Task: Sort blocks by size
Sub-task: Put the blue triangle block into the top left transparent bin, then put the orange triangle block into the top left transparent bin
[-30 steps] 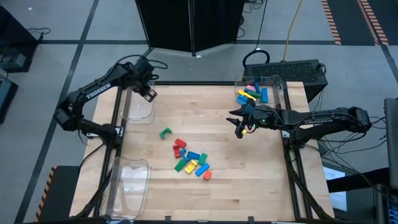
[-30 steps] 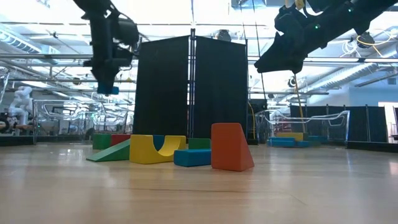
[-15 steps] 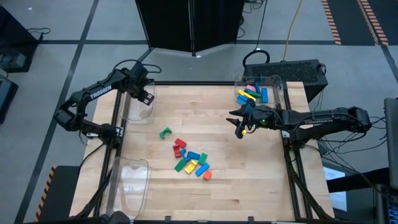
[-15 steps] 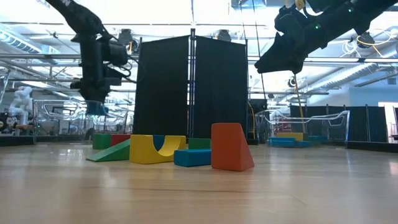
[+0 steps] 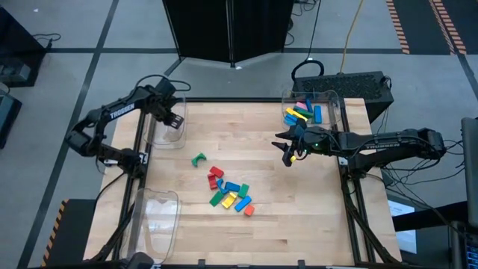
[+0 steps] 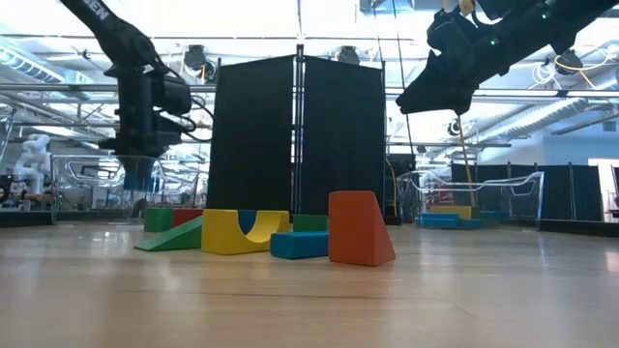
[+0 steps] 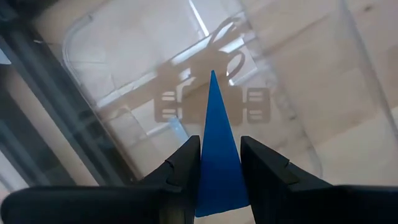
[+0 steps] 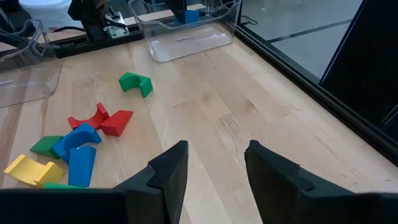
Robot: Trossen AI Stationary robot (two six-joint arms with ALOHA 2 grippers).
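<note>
1. The left gripper [image 7: 221,163], jaws clamped on a blue wedge block [image 7: 217,149], hangs inside a clear bin [image 5: 167,131] at the table's [image 5: 299,209] far-left corner.
2. The right gripper [image 8: 211,163] hovers empty, jaws apart, over bare table by the far-right bin.

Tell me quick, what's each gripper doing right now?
Left gripper: shut on a blue wedge block, over the clear bin.
Right gripper: open, empty.

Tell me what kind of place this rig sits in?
Probably a robotics lab or workshop: a wooden table on a metal frame, clear bins at its edges, black partition panels behind, and open ceiling ducts beyond.
</note>
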